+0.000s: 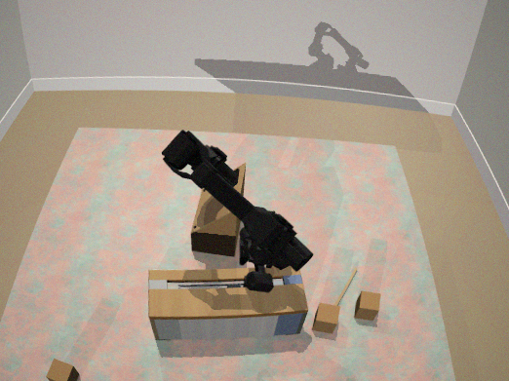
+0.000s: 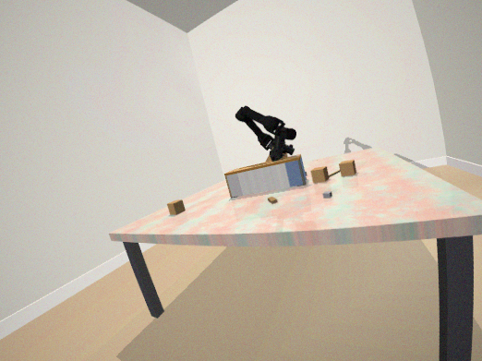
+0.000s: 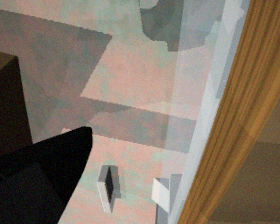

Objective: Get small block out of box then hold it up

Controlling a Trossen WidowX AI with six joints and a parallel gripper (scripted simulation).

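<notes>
The clear-fronted box [image 1: 228,305] [image 2: 259,165] has wooden edges, a long opening along its top and a blue panel at its right end. My gripper [image 1: 258,282] [image 2: 275,156] is open and empty, low over the box's top opening near the right end. In the wrist view one black finger shows at the left, well away from the box's wooden edge [image 3: 235,100]; the other finger is out of view. I cannot make out the small block on the shelf. A small flat grey piece lies on the table beside the box in the wrist view.
Wooden cubes [image 1: 326,318] [image 1: 368,305] stand right of the box, with a thin stick [image 1: 347,287] behind them. Another cube [image 1: 62,370] [image 2: 175,207] is at the front left. A small brown piece [image 2: 272,199] and a small blue-grey piece [image 2: 327,195] lie before the box.
</notes>
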